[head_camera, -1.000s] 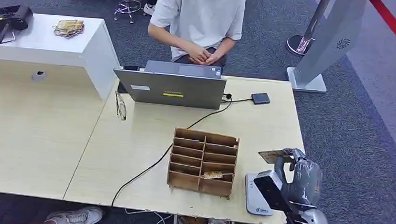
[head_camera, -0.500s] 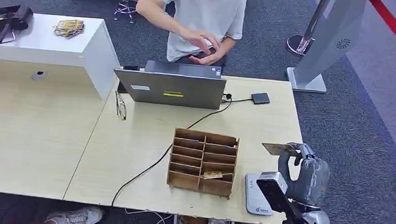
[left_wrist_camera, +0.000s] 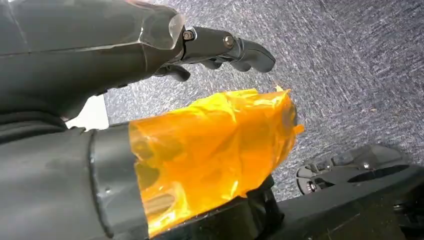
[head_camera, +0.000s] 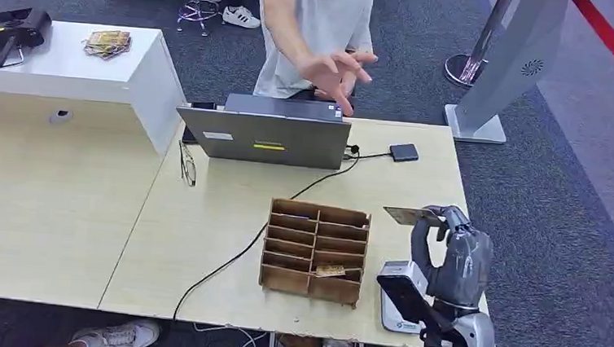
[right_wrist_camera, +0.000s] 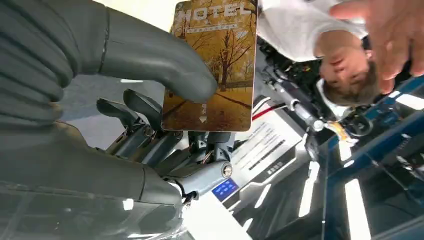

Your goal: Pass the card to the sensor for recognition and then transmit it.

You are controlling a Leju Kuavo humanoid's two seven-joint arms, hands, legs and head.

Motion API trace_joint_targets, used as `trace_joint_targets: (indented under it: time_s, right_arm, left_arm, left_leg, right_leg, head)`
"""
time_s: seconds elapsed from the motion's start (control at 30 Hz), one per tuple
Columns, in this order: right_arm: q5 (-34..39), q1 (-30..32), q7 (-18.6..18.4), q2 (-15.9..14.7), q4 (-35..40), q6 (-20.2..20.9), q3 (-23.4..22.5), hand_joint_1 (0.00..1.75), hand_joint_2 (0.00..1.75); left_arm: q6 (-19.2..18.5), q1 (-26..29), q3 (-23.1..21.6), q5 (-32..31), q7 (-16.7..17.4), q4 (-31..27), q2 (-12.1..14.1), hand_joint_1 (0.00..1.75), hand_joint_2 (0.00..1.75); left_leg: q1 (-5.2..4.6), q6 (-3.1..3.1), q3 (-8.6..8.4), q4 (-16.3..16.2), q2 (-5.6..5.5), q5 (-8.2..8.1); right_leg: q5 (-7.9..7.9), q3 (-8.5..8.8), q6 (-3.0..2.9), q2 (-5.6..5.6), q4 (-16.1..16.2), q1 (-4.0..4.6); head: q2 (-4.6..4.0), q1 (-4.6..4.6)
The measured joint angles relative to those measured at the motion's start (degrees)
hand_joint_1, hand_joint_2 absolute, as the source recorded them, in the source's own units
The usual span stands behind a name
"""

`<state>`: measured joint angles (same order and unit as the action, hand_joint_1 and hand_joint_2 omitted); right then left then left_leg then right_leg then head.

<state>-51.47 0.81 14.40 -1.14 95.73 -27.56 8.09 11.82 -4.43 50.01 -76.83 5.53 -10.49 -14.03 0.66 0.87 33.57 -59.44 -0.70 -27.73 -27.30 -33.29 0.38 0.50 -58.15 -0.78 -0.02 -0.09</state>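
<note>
Holding the card (head_camera: 403,216) pinched between thumb and fingers of my right hand (head_camera: 450,253), I have it raised above the sensor (head_camera: 397,302) on the tabletop (head_camera: 201,240). A person's hand (head_camera: 337,71) reaches out; handover remains, I judge.

"hotel" printed across top of card (right_wrist_camera: 212,65).

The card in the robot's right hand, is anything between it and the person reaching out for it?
Nothing visible blocks it. The right hand holds the card above the table's right end; the person's hand is stretched out beyond the laptop, which sits lower and to the left of that line.
</note>
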Motion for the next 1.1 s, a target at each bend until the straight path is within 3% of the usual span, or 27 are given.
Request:
trace_joint_targets:
  time_s: [0.57, 1.1]
  right_arm:
    - [-1.42, -4.91, -2.05, 1.42, -0.70, 1.31, 8.00, 1.75, 1.75]
    - [-4.33, -13.07, -7.50, 4.61, -5.18, 2.77, 13.64, 1.75, 1.75]
  left_arm:
    - [-0.35, -0.01, -0.09, -0.48, 0.00, 0.00, 0.00, 0.00, 0.00]
    - [-1.16, -0.14, -0.77, -2.43, 0.18, 0.00, 0.00, 0.00, 0.00]
  left_leg:
    - [0.00, 0.00, 0.01, 0.00, 0.00, 0.00]
    - [0.01, 0.02, -0.01, 0.00, 0.01, 0.04]
  right_leg:
    - [0.00, 0.00, 0.00, 0.00, -0.02, 0.00]
    - [0.02, 0.00, -0.02, 0.02, -0.05, 0.00]
  head:
    - [0.00, 0.02]
    - [0.00, 0.02]
